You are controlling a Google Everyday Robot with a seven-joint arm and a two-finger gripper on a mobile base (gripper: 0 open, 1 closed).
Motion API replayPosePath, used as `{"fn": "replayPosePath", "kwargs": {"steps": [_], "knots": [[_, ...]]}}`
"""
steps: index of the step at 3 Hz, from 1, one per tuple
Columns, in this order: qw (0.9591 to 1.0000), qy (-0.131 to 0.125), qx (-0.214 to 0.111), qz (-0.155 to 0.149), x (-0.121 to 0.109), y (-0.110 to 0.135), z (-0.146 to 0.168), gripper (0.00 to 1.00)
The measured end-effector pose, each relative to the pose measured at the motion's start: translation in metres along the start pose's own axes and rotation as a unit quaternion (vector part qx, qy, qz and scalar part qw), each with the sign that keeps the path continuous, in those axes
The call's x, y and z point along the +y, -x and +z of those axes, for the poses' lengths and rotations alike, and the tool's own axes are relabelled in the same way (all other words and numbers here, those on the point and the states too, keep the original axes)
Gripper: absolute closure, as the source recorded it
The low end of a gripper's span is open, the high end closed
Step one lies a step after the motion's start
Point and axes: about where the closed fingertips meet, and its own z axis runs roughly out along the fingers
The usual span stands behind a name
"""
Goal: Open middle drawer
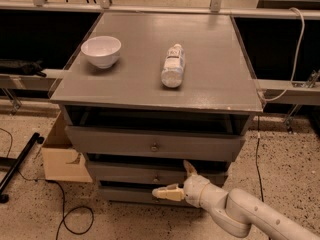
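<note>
- Middle drawer [120, 172]: low in the grey cabinet, between the taller top drawer [110, 140] and the bottom drawer [125, 194]. It looks almost shut.
- Gripper [171, 179]: at the near side, just right of the middle drawer's knob [156, 178]. Fingers are spread wide and hold nothing, one pointing left and low, the other raised.
- Risk: the low finger sits near the bottom drawer's upper edge, so closing from here could miss the knob or catch the wrong front.
- Risk: the small round knob may slip out of a shallow pinch.
- Risk: the bottle [173, 65] lies on its side on top beside the bowl [101, 50]. A sharp tug could roll it.
</note>
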Motion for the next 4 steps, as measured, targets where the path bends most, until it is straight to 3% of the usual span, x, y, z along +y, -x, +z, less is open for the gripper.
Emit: {"fn": "replayPosePath", "kwargs": {"steps": [1,2,4], "knots": [[1.0,-0.001,0.002,0.001,0.0,-0.001,0.001,0.0],[0.9993,-0.017,0.031,-0.009,-0.002,-0.012,0.001,0.0],[0.9967,-0.039,0.06,-0.037,-0.008,-0.02,0.0,0.0]]}}
